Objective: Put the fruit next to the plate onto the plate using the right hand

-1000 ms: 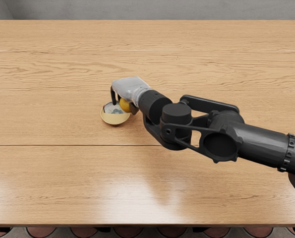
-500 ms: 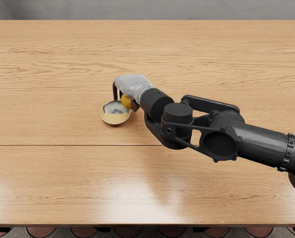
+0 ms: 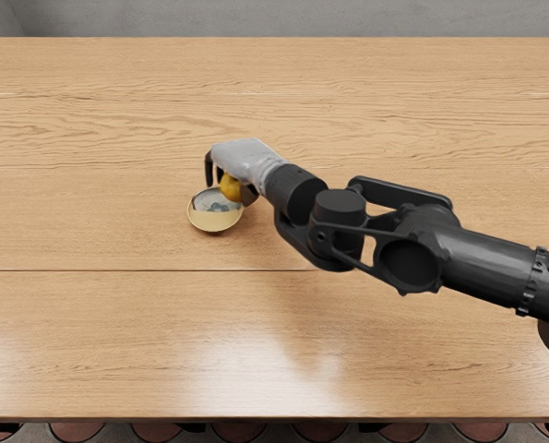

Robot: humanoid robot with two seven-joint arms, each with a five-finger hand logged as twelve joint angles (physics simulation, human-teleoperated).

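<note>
Yellow fruit (image 3: pixel 229 187) is tucked in your right hand (image 3: pixel 241 162) at this point, with the fingers curled round it, so that's a proper grasp and nothing's been let go. The hand sits over the far right edge of the little gold-rimmed plate (image 3: pixel 198 220), and the fruit is right at that edge too. Honestly can't tell from this angle whether the fruit is touching the plate or hanging just above it. One dark finger (image 3: pixel 209 172) points down beside the fruit, on the side towards the picture's left. The plate lies flat on the wooden desk (image 3: pixel 117 323), a bit left of the middle, with a greyish pattern in its centre. Your right arm (image 3: pixel 422 257) comes in from the right edge, black and chunky, stretched across the desk towards the plate, with a pale grey shell over the back of the hand.
</note>
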